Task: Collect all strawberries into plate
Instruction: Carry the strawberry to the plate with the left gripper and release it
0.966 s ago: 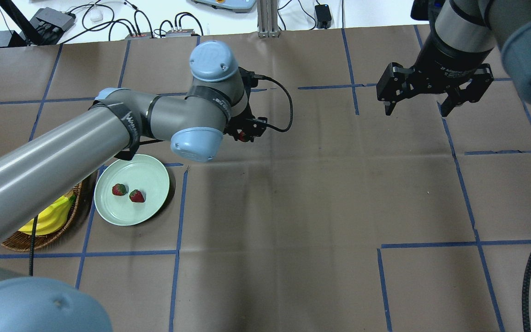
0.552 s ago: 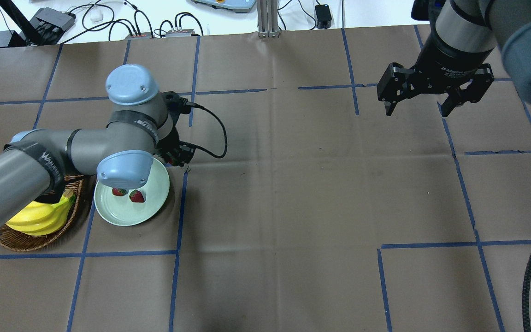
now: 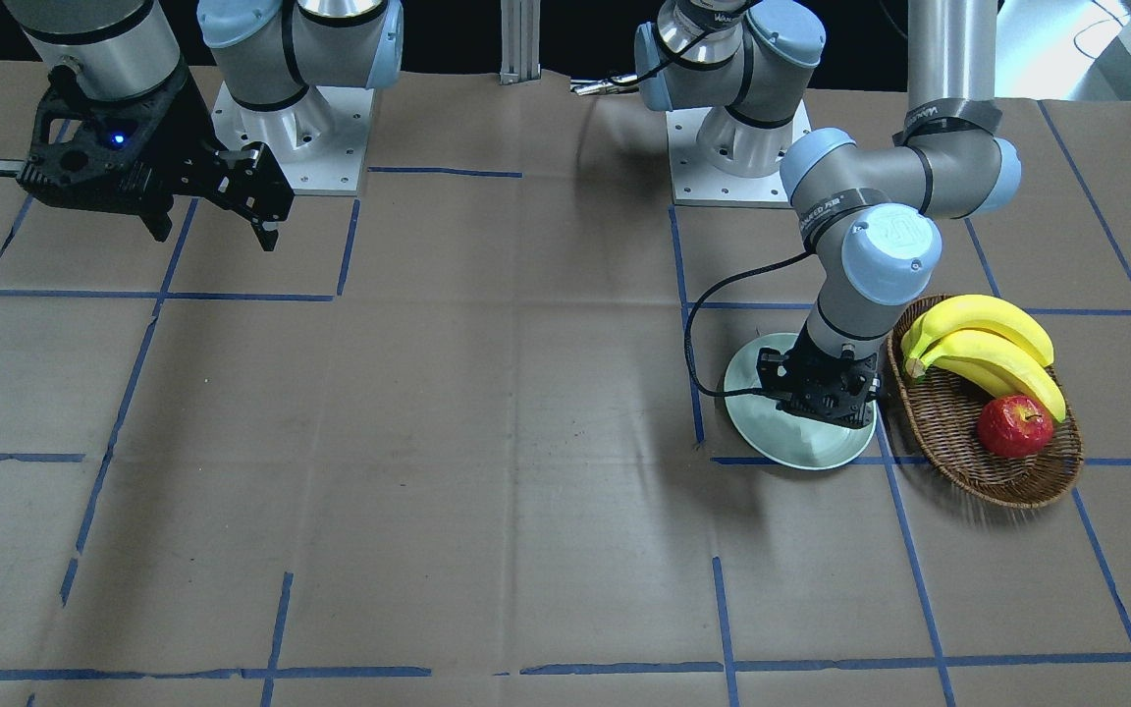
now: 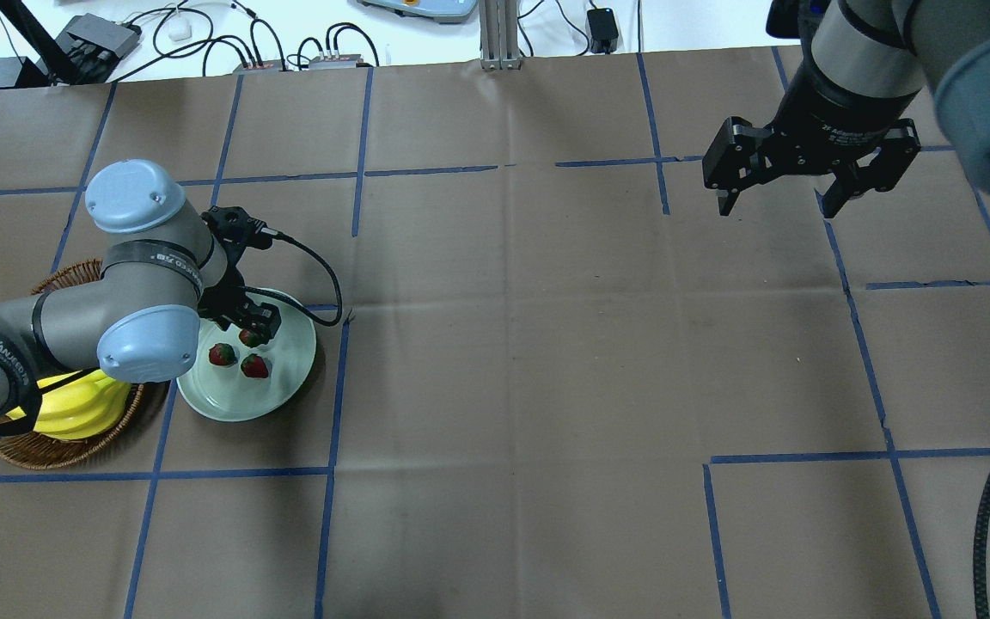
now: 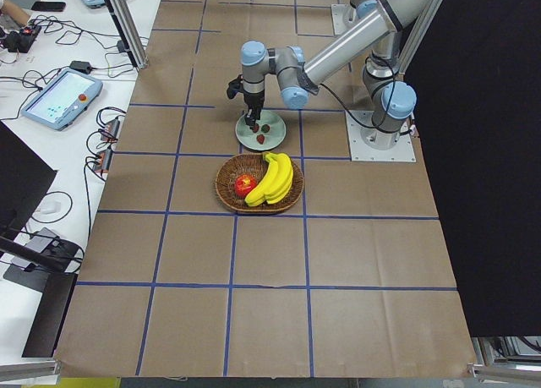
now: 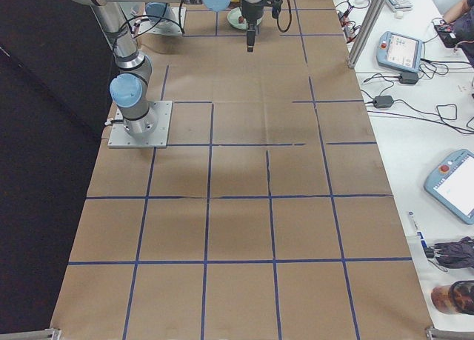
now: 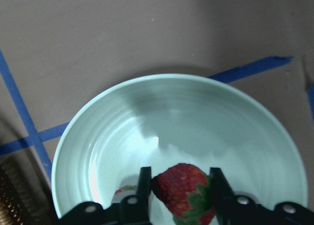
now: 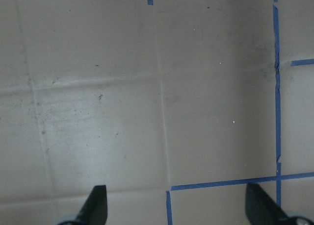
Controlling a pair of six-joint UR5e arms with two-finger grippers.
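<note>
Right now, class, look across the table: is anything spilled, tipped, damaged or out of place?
Nothing stands out. Two strawberries lie in the plate, the left pincer is letting go of the third strawberry over it, the bananas and apple sit in the basket, and the right pincer hangs open over bare paper.

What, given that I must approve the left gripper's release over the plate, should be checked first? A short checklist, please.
1. Third strawberry clamped between the left gripper fingers: no, they are already opening.
2. Gripper inside the rim of the plate, not over bare table: ok.
3. Drop spot clear of the two strawberries lying on the plate: cannot tell; they sit very close to the fingers.
4. Berry low enough not to bounce or roll off: cannot tell; no view shows the gap clearly.
5. Right gripper open, empty and far across the table: ok.
</note>
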